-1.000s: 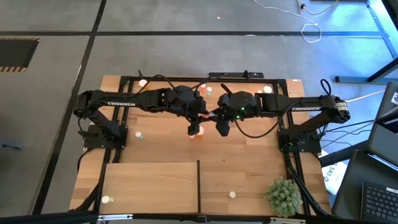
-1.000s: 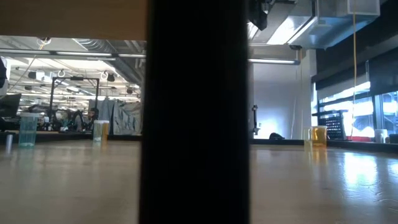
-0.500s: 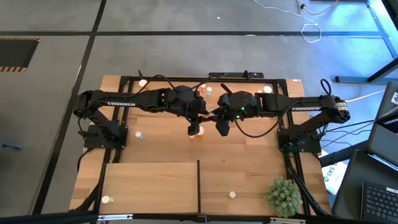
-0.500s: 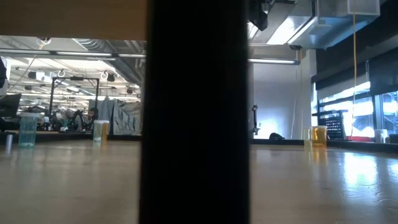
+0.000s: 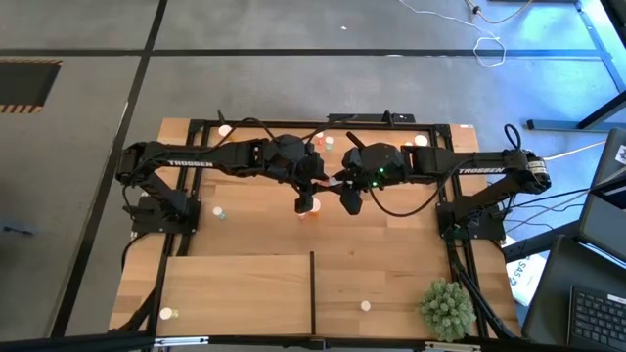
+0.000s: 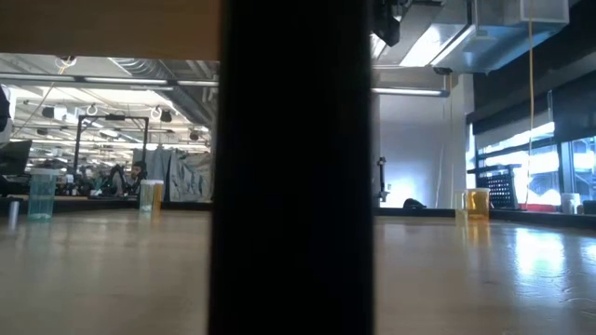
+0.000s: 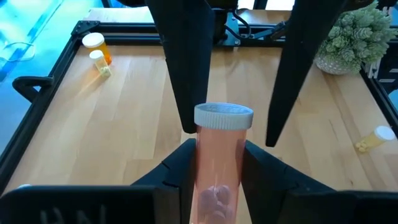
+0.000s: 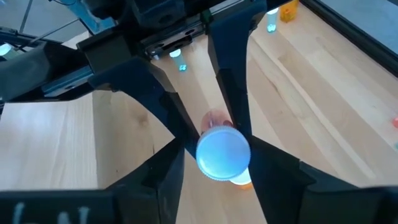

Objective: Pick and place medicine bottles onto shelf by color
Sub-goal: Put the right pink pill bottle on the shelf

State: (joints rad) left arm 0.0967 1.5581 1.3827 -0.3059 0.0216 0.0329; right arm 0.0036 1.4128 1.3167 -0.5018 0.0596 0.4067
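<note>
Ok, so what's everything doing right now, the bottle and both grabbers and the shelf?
red bottle, tilted, white cap on.
left gripper, jaws shut on the red bottle.
right gripper, jaws open around the bottle's cap.
shelf, holds one pale bottle.

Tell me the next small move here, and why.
Probably the right gripper should back away from the red bottle: its fingers stand apart beside the white cap, while the left gripper is shut on the body, ready to carry it to the shelf.
</note>
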